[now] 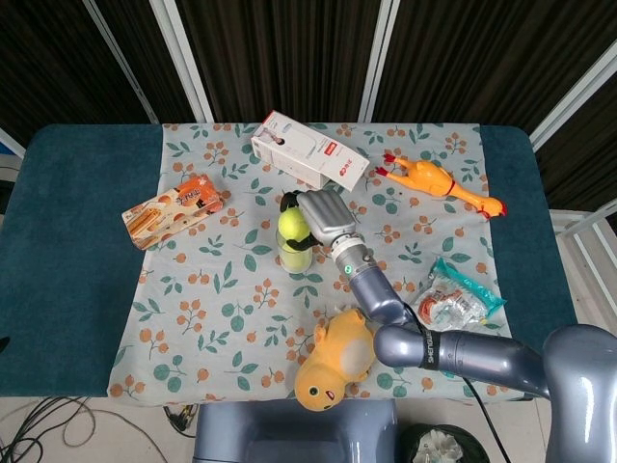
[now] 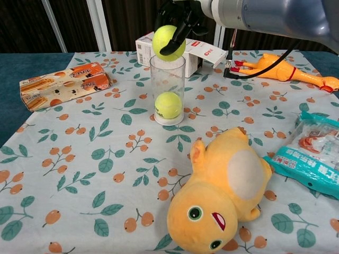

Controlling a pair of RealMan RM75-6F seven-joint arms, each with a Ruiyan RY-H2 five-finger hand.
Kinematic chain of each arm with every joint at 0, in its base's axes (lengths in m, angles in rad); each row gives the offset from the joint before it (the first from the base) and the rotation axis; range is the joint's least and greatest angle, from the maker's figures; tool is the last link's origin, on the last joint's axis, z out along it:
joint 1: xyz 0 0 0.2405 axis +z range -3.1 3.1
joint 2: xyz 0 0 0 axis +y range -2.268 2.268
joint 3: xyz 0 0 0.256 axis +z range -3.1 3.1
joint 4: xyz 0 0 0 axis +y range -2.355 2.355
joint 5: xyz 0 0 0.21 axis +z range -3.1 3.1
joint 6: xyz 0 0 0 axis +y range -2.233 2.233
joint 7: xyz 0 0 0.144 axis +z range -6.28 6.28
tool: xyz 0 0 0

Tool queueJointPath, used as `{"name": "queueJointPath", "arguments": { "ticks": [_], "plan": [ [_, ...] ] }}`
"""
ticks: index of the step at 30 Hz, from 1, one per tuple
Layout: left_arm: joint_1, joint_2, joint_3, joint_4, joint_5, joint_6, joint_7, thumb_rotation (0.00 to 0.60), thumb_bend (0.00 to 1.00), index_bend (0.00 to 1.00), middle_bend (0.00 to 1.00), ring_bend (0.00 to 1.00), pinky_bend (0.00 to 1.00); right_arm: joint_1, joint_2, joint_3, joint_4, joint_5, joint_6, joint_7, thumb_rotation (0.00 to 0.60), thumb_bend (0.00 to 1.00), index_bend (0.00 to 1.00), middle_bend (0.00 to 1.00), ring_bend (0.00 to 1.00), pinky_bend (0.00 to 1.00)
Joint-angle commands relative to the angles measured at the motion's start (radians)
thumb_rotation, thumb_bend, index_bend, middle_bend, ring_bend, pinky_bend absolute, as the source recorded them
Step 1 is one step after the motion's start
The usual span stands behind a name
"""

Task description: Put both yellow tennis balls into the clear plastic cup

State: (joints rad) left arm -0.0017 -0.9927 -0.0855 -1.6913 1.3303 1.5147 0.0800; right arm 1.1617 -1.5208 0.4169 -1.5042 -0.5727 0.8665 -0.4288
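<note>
A clear plastic cup [image 2: 167, 90] stands upright mid-table, with one yellow tennis ball [image 2: 168, 105] lying at its bottom. My right hand [image 2: 180, 21] grips the second yellow tennis ball [image 2: 166, 41] right at the cup's rim, centred over its mouth. In the head view the held ball [image 1: 292, 225] covers most of the cup [image 1: 294, 256], and the right hand [image 1: 323, 214] sits just to its right. My left hand shows in neither view.
A white carton [image 2: 177, 50] lies behind the cup, an orange snack box [image 2: 63, 84] to its left, and a rubber chicken [image 2: 280, 69] at the back right. A yellow plush toy [image 2: 222, 190] lies in front, with snack packets [image 2: 312, 153] at the right edge.
</note>
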Motion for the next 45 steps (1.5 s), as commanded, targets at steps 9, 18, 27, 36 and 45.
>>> {"name": "queueJointPath", "arguments": {
  "ticks": [9,18,27,36,45],
  "plan": [
    [0.001,-0.002,0.000,-0.001,0.001,0.002,0.005,0.600,0.01,0.13,0.00,0.00,0.12,0.011,0.056,-0.016,-0.043,0.068,-0.031,-0.002,0.600,0.41,0.37,0.30,0.38,0.08],
    [0.000,-0.004,0.000,-0.001,0.000,0.002,0.010,0.600,0.01,0.13,0.00,0.00,0.12,0.034,0.087,-0.047,-0.055,0.125,-0.059,-0.012,0.600,0.33,0.30,0.26,0.33,0.05],
    [0.001,-0.002,-0.002,0.001,-0.005,0.003,0.007,0.600,0.01,0.13,0.00,0.00,0.12,0.035,0.121,-0.049,-0.079,0.134,-0.036,0.014,0.600,0.33,0.29,0.25,0.32,0.05],
    [0.001,-0.003,-0.002,0.000,-0.003,0.005,0.009,0.600,0.01,0.13,0.00,0.00,0.12,-0.029,0.221,-0.060,-0.161,0.022,0.047,0.040,0.600,0.33,0.29,0.24,0.30,0.04],
    [0.005,-0.005,-0.006,0.001,-0.003,0.017,0.007,0.600,0.01,0.10,0.00,0.00,0.12,-0.285,0.437,-0.211,-0.376,-0.382,0.297,0.069,0.600,0.33,0.25,0.20,0.26,0.02]
  ]
}}
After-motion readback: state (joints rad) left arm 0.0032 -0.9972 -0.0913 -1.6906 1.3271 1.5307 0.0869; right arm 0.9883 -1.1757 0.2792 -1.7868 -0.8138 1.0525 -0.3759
